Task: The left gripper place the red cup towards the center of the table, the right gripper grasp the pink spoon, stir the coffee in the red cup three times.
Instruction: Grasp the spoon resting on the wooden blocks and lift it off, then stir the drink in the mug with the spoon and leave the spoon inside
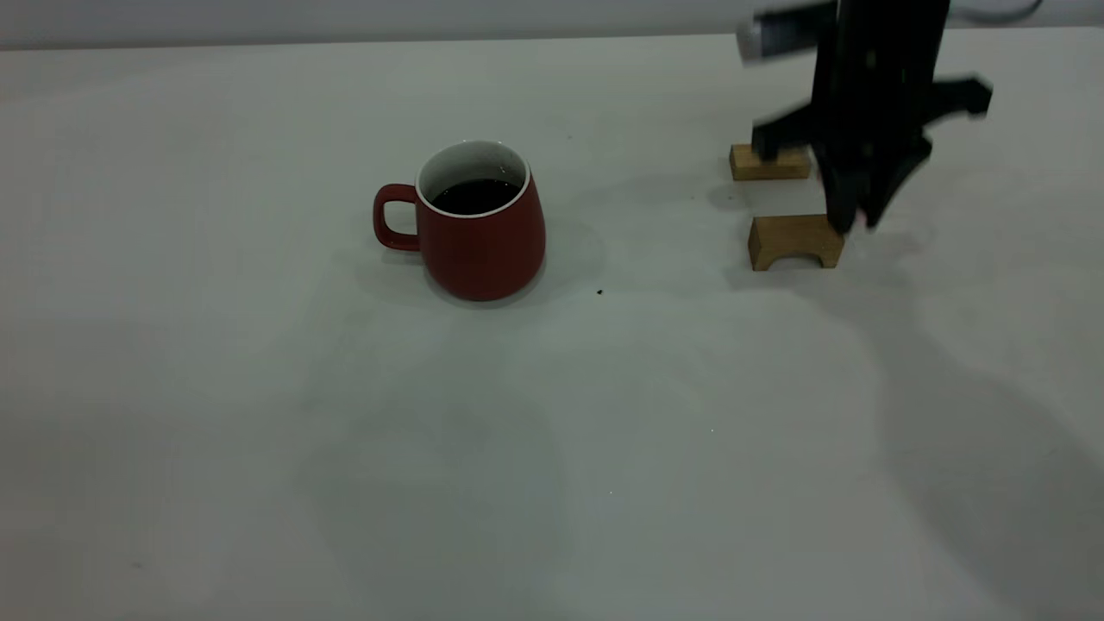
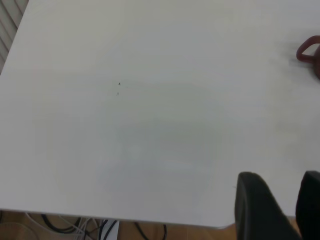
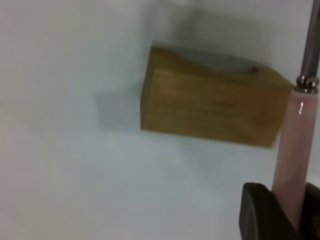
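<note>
The red cup (image 1: 483,233) stands upright near the middle of the table (image 1: 259,431), its handle pointing left, with dark coffee (image 1: 474,196) inside. My right gripper (image 1: 854,216) hangs at the back right, fingertips down just beside an arched wooden block (image 1: 795,240). In the right wrist view this gripper (image 3: 287,200) is shut on the pink spoon (image 3: 295,140), whose metal neck (image 3: 312,40) extends past the block (image 3: 210,110). My left gripper (image 2: 281,187) is out of the exterior view; its wrist view shows it open and empty over the table's near edge, with the cup's handle (image 2: 307,50) far off.
A second wooden block (image 1: 769,164) lies behind the arched one, partly covered by the right arm. Tiny dark specks (image 1: 599,292) dot the table. Cables (image 2: 75,225) and floor show beyond the table's edge in the left wrist view.
</note>
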Robot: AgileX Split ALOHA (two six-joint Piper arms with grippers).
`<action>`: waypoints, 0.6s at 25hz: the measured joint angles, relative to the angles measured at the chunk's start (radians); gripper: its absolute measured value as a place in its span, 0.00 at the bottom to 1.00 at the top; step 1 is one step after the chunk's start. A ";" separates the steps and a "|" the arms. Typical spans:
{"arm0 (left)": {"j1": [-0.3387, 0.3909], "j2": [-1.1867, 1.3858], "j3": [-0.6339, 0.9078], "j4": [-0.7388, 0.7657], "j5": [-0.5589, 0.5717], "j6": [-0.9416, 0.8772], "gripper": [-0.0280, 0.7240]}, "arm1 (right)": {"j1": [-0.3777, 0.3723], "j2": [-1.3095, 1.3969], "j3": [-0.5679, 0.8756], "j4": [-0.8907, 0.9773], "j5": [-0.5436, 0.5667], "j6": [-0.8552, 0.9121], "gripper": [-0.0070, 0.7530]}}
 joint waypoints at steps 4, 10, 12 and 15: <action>0.000 0.000 0.000 0.000 0.000 0.000 0.39 | 0.021 -0.071 -0.097 0.194 0.110 0.008 0.18; 0.000 0.000 0.000 0.000 0.000 0.000 0.39 | 0.095 -0.093 -0.219 0.695 0.147 0.061 0.18; 0.000 0.000 0.000 0.000 0.000 0.000 0.39 | 0.118 -0.093 -0.229 0.850 0.120 0.111 0.18; 0.000 0.000 0.000 0.000 0.000 0.000 0.39 | 0.139 -0.090 -0.229 1.059 0.086 0.297 0.18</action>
